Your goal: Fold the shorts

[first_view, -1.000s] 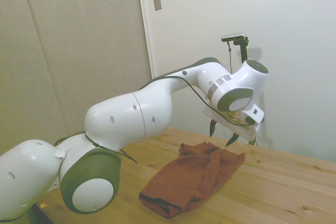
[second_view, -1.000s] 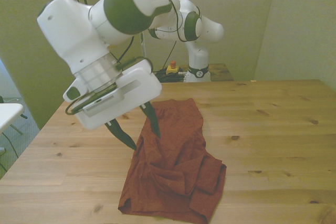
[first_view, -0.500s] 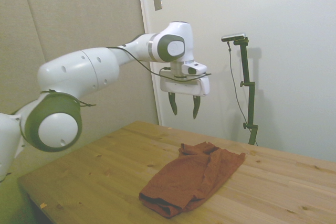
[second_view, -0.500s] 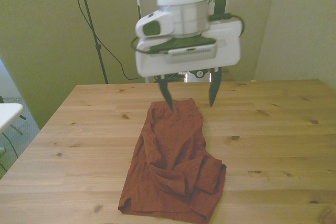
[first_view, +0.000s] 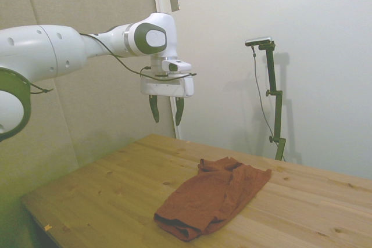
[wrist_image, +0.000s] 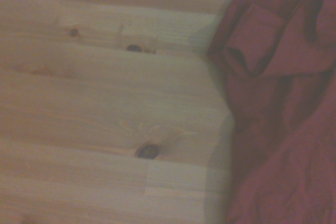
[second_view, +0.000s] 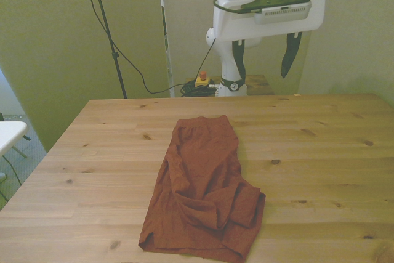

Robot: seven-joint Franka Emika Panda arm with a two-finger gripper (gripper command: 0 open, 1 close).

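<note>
Rust-orange shorts (second_view: 203, 189) lie crumpled in the middle of the wooden bench (second_view: 320, 152), running from the centre of the front view down toward its lower edge, where the cloth bunches into a thick fold at lower centre. In the side view the same shorts (first_view: 212, 197) sit right of centre in the lower half of the frame, with a dark hem showing at their lower left end.

At the left of the front view a thin black stand (second_view: 106, 29) with a trailing cable rises behind the bench's far edge. Further right, near the upper middle, a small yellow box with a red button (second_view: 201, 79) sits behind the bench beside the robot's base. Nothing lies on the bench between the shorts and its edges, so the boards around the cloth are bare wood with a few dark knots.

The gripper (second_view: 265, 60) hangs high in the upper right of the front view, well above the bench and well apart from the shorts; in the side view it (first_view: 165, 111) is in the upper middle-left. Its two dark fingers (second_view: 288, 55) point downward, spread wide apart, holding nothing and touching nothing.

The wrist view shows pale boards (wrist_image: 105, 103) with the shorts' (wrist_image: 283, 103) folded edge along one side, blurred.
</note>
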